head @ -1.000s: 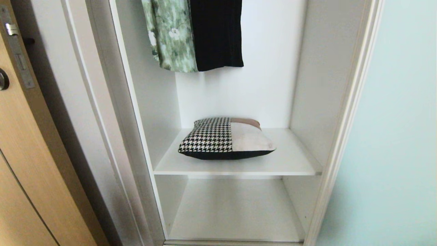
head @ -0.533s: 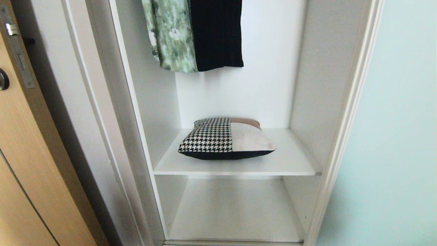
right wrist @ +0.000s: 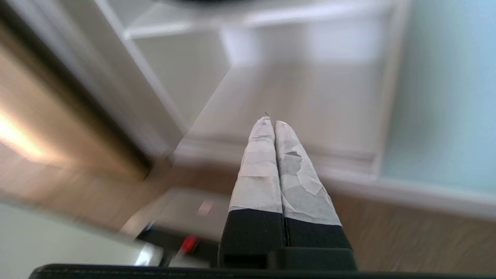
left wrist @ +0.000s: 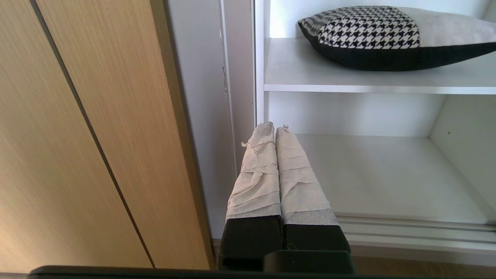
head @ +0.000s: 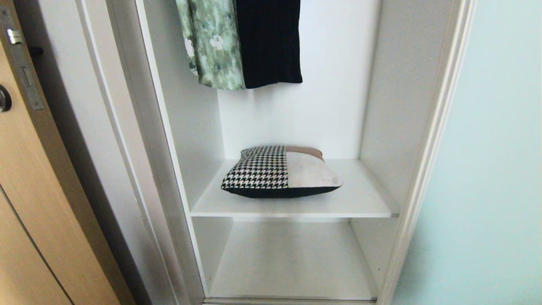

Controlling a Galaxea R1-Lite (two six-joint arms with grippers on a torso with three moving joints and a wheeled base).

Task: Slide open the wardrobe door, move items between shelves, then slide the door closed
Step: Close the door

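Far left, a tan wood door with its black knob, then the white wardrobe frame standing open. Inside up top, a green floral garment hangs beside a black garment, touching side by side. Below them, there's the cushion, lying flat on the upper shelf, left of centre: black-and-white houndstooth on its left part, plain grey-beige on its right, a brown strip along the back, a black edge facing front. The lower shelf sits under it. On the right, the sliding wardrobe door, pale aqua frosted glass, is slid aside. Low down, the left tool has its tape-wrapped fingers pressed together, gripping nothing, near the wardrobe's left edge; the right tool is likewise closed tight and empty, in front of the lower shelf.
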